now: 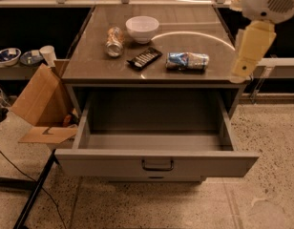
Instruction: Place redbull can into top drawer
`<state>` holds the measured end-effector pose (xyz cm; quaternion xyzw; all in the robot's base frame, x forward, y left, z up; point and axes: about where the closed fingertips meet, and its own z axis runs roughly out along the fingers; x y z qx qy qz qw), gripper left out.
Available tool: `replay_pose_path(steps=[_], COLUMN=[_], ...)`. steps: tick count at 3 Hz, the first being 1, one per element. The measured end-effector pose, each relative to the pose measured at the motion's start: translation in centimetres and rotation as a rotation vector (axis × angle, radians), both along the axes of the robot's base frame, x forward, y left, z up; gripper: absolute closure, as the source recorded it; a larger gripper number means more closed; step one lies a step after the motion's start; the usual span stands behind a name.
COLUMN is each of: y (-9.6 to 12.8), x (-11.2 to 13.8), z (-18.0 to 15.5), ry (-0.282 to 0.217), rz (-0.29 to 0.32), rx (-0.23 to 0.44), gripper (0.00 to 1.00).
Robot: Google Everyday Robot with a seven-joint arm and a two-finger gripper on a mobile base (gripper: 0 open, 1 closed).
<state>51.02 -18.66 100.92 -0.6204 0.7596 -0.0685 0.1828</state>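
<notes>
The redbull can (187, 61), blue and silver, lies on its side on the cabinet top (185, 37), right of centre. Below it the top drawer (99, 163) is pulled wide open and shows nothing inside; its dark handle (158, 165) sits at the middle of the front panel. My gripper (243, 69) hangs at the lower end of the cream arm at the cabinet's right edge. It is to the right of the can, apart from it and holding nothing.
A white bowl (142, 27), an orange-tan can (114, 41) and a black snack bar lie on the cabinet top left of the redbull can. An open cardboard box (42, 104) stands at the left. A black pole (35, 194) crosses the floor.
</notes>
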Motion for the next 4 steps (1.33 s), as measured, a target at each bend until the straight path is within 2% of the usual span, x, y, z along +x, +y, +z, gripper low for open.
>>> replay_pose_path(steps=[1,2,3,4], y=[0.4,-0.1,-0.5,-0.7], x=[4.0,7.1,9.2,10.6], z=[-0.1,-1.2,-2.5,-4.8], ry=[-0.02,-0.036,-0.053,-0.077], rz=[-0.019,-0.066,-0.118,-0.215], rx=[-0.048,-0.023,0.037,0.145], gripper=[0.0,0.0,0.0,0.0])
